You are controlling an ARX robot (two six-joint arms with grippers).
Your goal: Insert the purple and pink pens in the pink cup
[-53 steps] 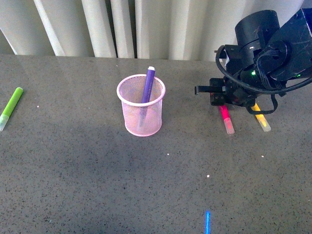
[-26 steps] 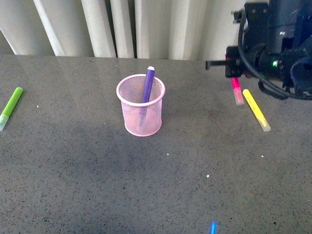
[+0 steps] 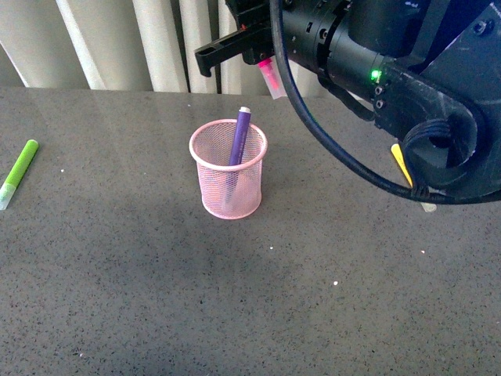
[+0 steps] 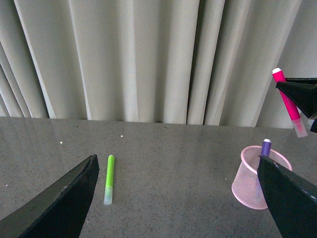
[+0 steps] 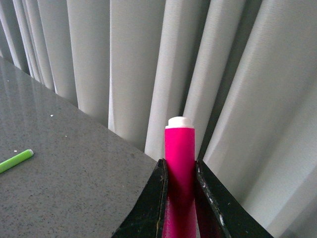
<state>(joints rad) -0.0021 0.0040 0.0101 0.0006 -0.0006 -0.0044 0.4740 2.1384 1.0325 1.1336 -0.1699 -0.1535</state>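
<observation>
The pink cup (image 3: 228,174) stands upright mid-table with the purple pen (image 3: 239,135) leaning inside it, tip above the rim. My right gripper (image 3: 264,61) hangs above and just behind the cup, shut on the pink pen (image 3: 271,78), whose pale cap points down. In the right wrist view the pink pen (image 5: 180,148) is clamped between the jaws of the right gripper (image 5: 179,168). My left gripper (image 4: 176,161) is open and holds nothing. From the left wrist, the pink cup (image 4: 259,179), purple pen (image 4: 266,148) and raised pink pen (image 4: 289,100) show at the far side.
A lime-green pen (image 3: 19,171) lies at the table's left edge, also seen as the green pen (image 4: 108,178) between the left jaws' span. A yellow pen (image 3: 400,159) lies to the right, mostly hidden behind the right arm. Curtains close off the table's far edge.
My right gripper lifted the pink pen off the table beside the yellow pen and carried it up and left, to above the cup. Cup and purple pen stayed put.
</observation>
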